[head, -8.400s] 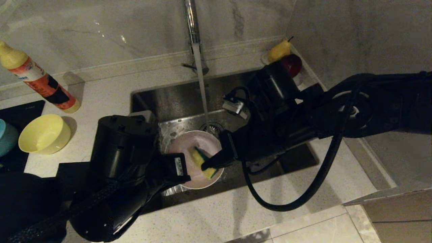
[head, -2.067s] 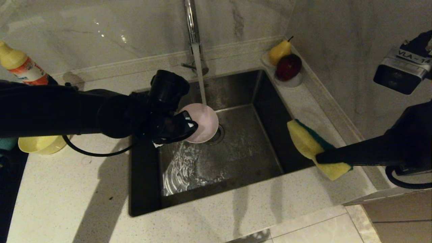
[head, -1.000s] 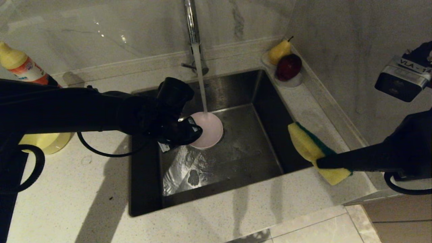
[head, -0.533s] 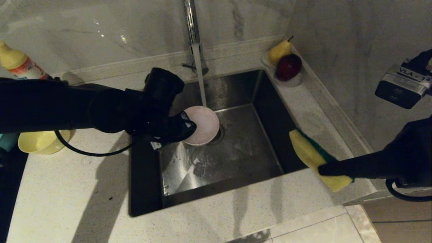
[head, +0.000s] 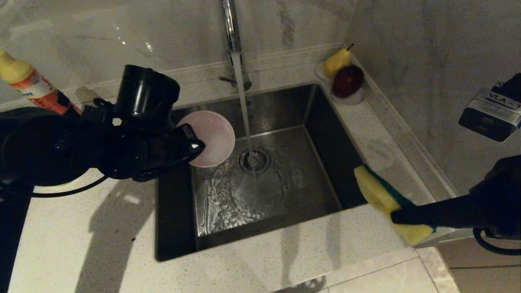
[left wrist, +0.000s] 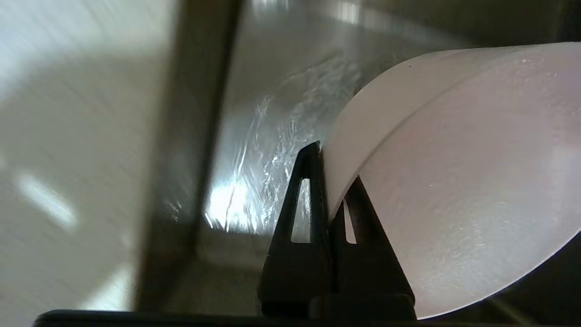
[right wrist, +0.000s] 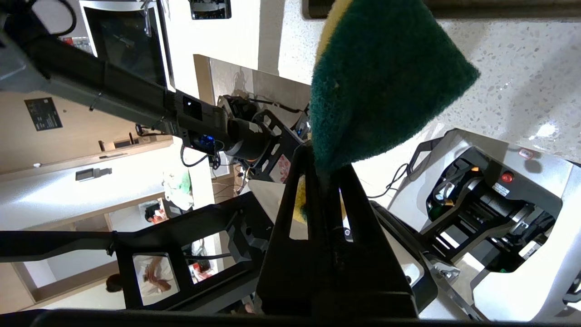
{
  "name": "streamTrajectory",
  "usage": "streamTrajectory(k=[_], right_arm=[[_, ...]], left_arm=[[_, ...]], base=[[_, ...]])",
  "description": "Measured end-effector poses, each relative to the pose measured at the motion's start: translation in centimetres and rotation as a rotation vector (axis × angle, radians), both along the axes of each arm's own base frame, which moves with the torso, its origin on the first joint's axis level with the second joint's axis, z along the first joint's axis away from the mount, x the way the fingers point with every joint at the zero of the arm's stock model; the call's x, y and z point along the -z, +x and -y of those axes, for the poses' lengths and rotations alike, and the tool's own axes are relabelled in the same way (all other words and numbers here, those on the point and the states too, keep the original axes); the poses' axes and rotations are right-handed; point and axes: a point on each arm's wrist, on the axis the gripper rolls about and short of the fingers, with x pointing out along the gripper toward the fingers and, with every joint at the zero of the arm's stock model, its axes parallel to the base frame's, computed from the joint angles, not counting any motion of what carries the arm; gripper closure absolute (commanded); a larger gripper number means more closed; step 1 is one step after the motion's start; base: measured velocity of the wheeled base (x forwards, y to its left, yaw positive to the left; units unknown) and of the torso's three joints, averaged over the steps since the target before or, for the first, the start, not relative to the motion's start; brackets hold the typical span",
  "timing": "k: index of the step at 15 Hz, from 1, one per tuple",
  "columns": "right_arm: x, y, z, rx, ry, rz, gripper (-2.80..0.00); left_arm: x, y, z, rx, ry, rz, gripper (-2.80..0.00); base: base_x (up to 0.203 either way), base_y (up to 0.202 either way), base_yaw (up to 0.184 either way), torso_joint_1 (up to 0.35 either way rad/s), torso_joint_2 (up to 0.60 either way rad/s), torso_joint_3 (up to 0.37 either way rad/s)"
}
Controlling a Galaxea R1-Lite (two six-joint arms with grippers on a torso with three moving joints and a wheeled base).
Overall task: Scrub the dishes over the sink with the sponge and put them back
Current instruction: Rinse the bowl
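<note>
My left gripper (head: 194, 147) is shut on the rim of a pale pink bowl (head: 211, 137), one of the dishes. It holds the bowl tilted over the left side of the steel sink (head: 175, 228), clear of the water stream (head: 244, 110). In the left wrist view its two fingers pinch the pink bowl (left wrist: 454, 181) wall at the left gripper (left wrist: 327, 181). My right gripper (head: 398, 217) is shut on the sponge (head: 382, 195), yellow with a green face, above the counter at the sink's front right corner. In the right wrist view the sponge (right wrist: 376, 91) sticks out of the right gripper (right wrist: 323, 170).
The chrome tap (head: 231, 28) runs water onto the drain strainer (head: 255, 159). An orange detergent bottle (head: 30, 86) stands at the back left. A pear (head: 337, 61) and a red apple (head: 348, 80) sit at the sink's back right corner. Speckled counter (head: 252, 264) surrounds the basin.
The left gripper has carried the pink bowl out of the water stream, to the left. The right gripper with the sponge has drifted slightly toward the counter's front.
</note>
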Motion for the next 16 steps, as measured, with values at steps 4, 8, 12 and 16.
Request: streamTrajectory(k=[4, 8, 12, 16], right_arm=[[0.2, 0.0, 0.0, -0.001, -0.005, -0.009, 0.0], [0.7, 0.1, -0.1, -0.002, -0.014, -0.021, 0.0], [0.8, 0.3, -0.3, -0.008, -0.019, -0.028, 0.0], [1.3, 0.3, -0.3, -0.008, -0.028, -0.042, 0.0]], left_arm=[[-0.7, -1.5, -1.0, -0.027, 0.124, 0.179, 0.0], [-1.1, -2.6, -1.7, -0.014, 0.217, 0.379, 0.0], [-2.2, -3.4, -2.1, -0.03, 0.282, 0.581, 0.0], [-3.3, -4.5, -2.5, 0.025, 0.302, 0.727, 0.0]], base=[[0.0, 0.0, 0.0, 0.0, 0.0, 0.0], [0.0, 0.0, 0.0, 0.0, 0.0, 0.0], [0.0, 0.0, 0.0, 0.0, 0.0, 0.0], [0.0, 0.0, 0.0, 0.0, 0.0, 0.0]])
